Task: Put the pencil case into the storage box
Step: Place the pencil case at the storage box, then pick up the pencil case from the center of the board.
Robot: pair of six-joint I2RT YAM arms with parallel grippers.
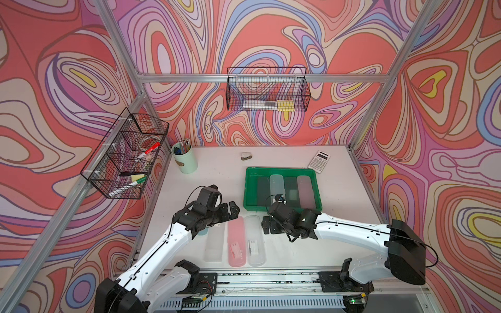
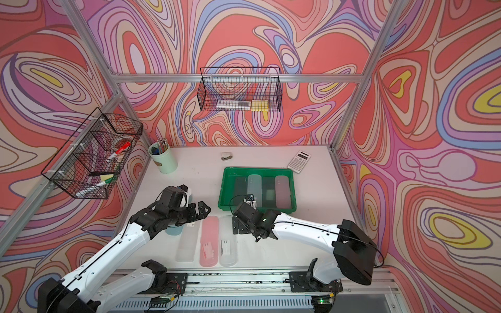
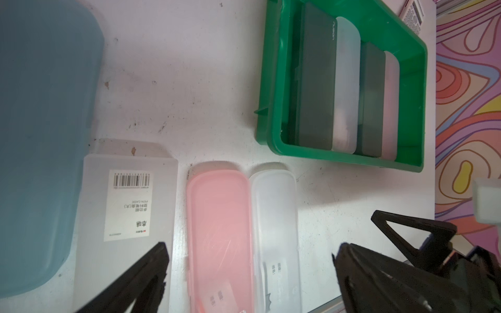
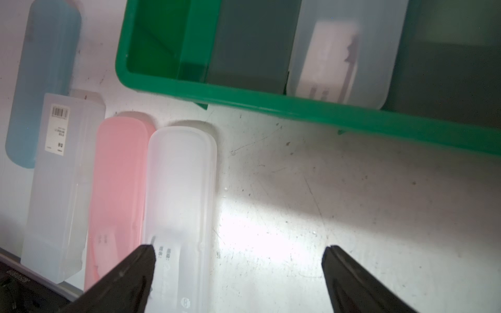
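Taking 12 o'clock as the far wall in both top views, the green storage box (image 1: pixel 280 170) sits on the white bench (image 1: pixel 211 178) right of centre. Four pencil cases lie abreast inside it: dark, frosted, dark and pinkish. Four more lie side by side on the bench nearer the arms. These are a blue pencil case (image 4: pixel 43 81), largely hidden under the left arm in the top views, a frosted pencil case (image 1: pixel 214 244) with a barcode label, a pink pencil case (image 1: pixel 236 244) and a clear pencil case (image 1: pixel 254 244). The right tool (image 1: pixel 267 225) hovers with its jaws spread wide and nothing between them. The clear pencil case lies just beside it at about 8 o'clock, and the box's near rim is close at 1 o'clock. In the right wrist view one fingertip (image 4: pixel 141 260) overlaps the labelled part of that case, while the gap between the fingers is over bare bench. Whether the finger touches the case cannot be told. The left tool (image 1: pixel 232 210) is also spread wide and empty, above the far ends of the row, with the pink pencil case at its 6 o'clock.
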